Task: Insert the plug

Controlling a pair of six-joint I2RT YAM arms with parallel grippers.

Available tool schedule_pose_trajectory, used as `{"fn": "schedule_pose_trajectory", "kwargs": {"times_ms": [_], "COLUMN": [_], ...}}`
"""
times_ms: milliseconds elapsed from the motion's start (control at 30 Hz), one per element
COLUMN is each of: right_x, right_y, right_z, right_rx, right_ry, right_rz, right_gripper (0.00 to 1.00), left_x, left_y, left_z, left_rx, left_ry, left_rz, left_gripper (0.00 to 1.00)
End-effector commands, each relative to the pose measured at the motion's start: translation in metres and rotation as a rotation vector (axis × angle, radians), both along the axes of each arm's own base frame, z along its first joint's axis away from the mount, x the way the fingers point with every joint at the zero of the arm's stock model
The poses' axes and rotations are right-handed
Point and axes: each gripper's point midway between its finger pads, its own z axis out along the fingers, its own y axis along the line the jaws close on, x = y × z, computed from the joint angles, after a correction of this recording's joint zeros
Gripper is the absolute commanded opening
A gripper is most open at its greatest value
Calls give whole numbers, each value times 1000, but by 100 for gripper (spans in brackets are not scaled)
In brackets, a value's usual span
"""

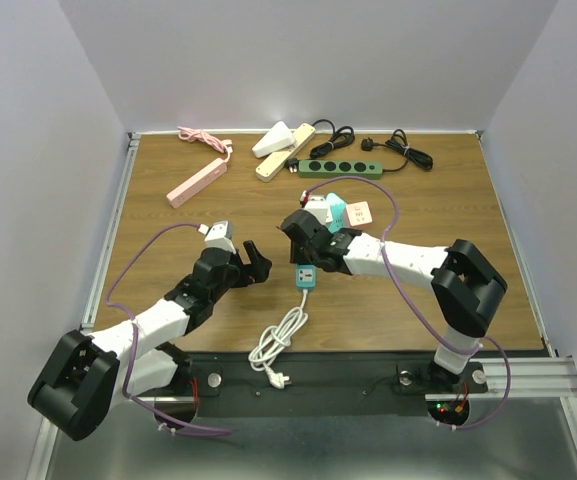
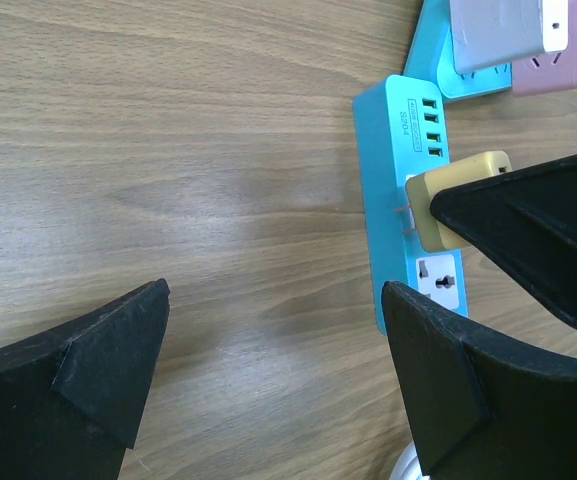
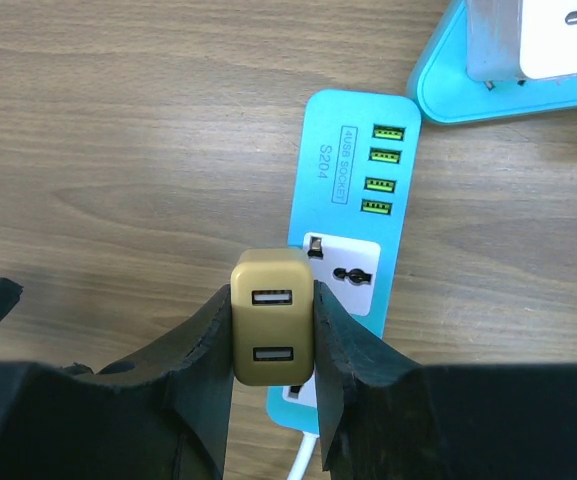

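Observation:
A blue power strip [image 1: 305, 277] lies at the middle of the table, its white cable [image 1: 278, 345] trailing toward the near edge. My right gripper [image 3: 272, 300] is shut on a tan USB charger plug [image 3: 273, 330], held just over the strip [image 3: 353, 200] by its white sockets. In the left wrist view the plug [image 2: 458, 195] shows its bare prongs close to the strip [image 2: 393, 150]; I cannot tell whether they touch it. My left gripper [image 2: 273, 300] stands open over bare wood just left of the strip, holding nothing.
Behind the strip sit teal adaptors with white chargers [image 1: 333, 210] and a pink block [image 1: 358, 212]. At the back edge lie a pink strip [image 1: 197, 183], cream strips [image 1: 286, 150], a green strip [image 1: 340, 168] and black cable [image 1: 403, 150].

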Motion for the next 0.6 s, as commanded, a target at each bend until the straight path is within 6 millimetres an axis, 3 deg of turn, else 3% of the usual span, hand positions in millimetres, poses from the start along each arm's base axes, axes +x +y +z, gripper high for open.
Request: {"fn": "schedule_pose_trajectory", "kwargs": {"times_ms": [0, 367, 567], "right_x": [7, 9, 5], "right_y": [-3, -18, -15], "right_z": [13, 29, 14], "right_rx": [-7, -15, -28], "right_ry": [-45, -94, -56], "right_rz": [-57, -106, -93], "right_gripper": [1, 1, 0], "left_x": [1, 2, 1], "left_y": [3, 2, 2], "left_z": [6, 6, 6], "left_rx": [-6, -10, -11], "left_ry": [-42, -43, -42], "left_rz": [-7, -12, -14], "left_gripper": [99, 99, 99]}}
